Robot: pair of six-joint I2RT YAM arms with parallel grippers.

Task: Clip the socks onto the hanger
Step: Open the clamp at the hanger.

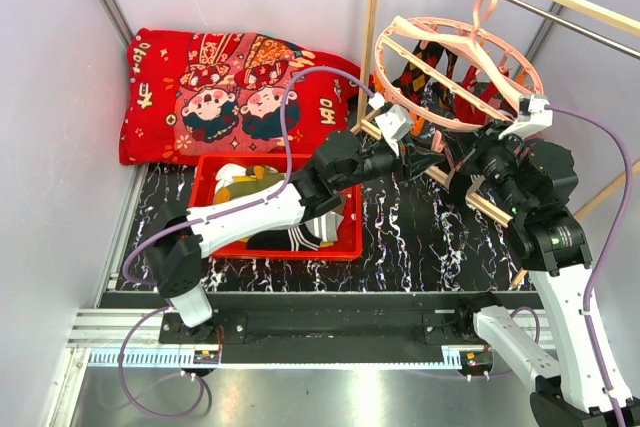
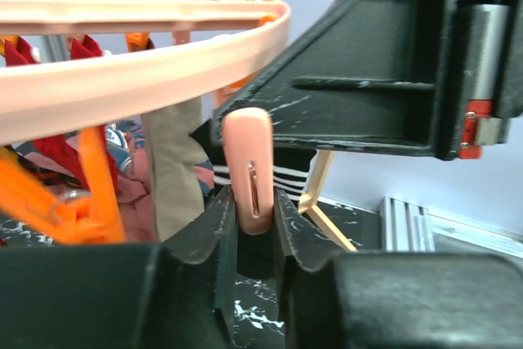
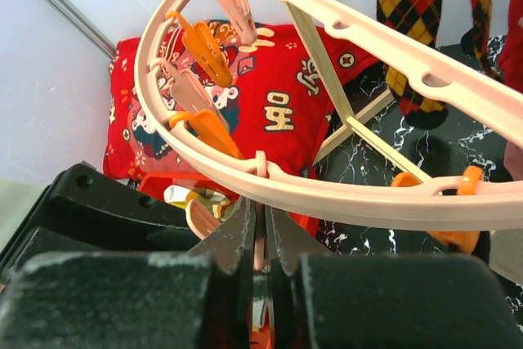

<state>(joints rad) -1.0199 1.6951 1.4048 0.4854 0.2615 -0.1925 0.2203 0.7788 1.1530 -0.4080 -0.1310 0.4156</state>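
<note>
We see the pale-pink hanger (image 1: 460,57) at upper right, hook up, its tilted ring stretching left to right. Our left end effector (image 2: 255,218) pinches an upright pink clip (image 2: 248,161). Our right end effector (image 3: 260,222) pinches a thin pink tab (image 3: 259,255) under the rim. Socks (image 1: 300,239) lie in a red basket (image 1: 340,250) on the tabletop (image 1: 420,237).

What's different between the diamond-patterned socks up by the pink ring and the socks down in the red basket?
The argyle socks hang straight down beneath the hanger; the basket socks lie crumpled in a heap in the red basket. The argyle socks show yellow, red and black diamonds; the basket socks are striped, black-and-white or olive-yellow. Both are soft fabric socks.
</note>
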